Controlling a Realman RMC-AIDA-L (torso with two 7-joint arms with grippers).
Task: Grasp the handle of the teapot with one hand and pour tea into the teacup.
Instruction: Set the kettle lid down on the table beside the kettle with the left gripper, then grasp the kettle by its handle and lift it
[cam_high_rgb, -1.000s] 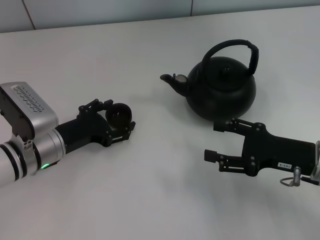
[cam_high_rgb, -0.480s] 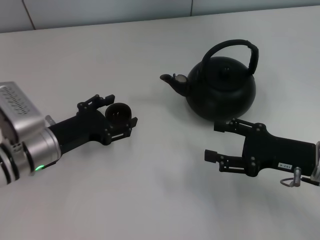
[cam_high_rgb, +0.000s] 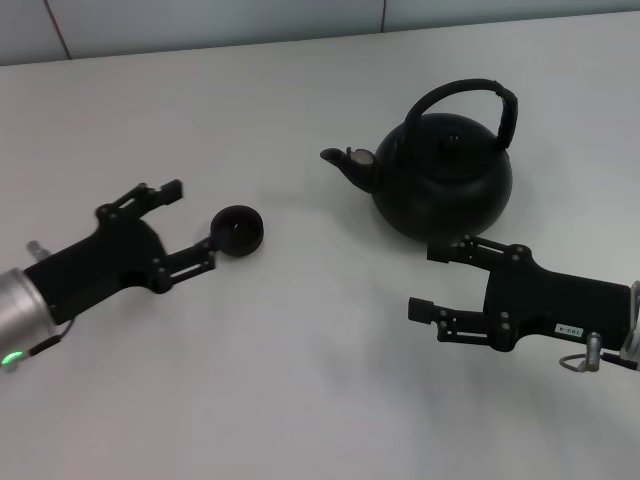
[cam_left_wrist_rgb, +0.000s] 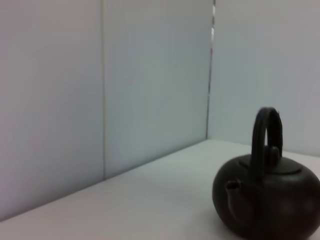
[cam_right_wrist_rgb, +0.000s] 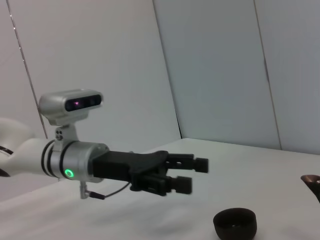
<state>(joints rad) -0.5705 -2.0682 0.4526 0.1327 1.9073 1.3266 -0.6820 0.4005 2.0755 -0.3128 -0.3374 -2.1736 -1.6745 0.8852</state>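
Head view: the teapot (cam_high_rgb: 443, 170) stands upright on the white table (cam_high_rgb: 300, 360), lid on, contents not visible; its spout (cam_high_rgb: 345, 162) points toward my left side, and the arched handle (cam_high_rgb: 470, 100) stands over the lid. The teacup (cam_high_rgb: 238, 230) sits well apart from the spout; I cannot tell what is in it. My left tool (cam_high_rgb: 192, 220) has its fingers spread wide, holding nothing, one fingertip just beside the cup. My right tool (cam_high_rgb: 425, 280) lies near the teapot's base, fingers apart, gripping nothing.

Left wrist view: teapot (cam_left_wrist_rgb: 267, 200) alone, handle (cam_left_wrist_rgb: 265, 135) upright.

Right wrist view: left tool (cam_right_wrist_rgb: 192, 175) above the table, teacup (cam_right_wrist_rgb: 235, 222) below it, apart.
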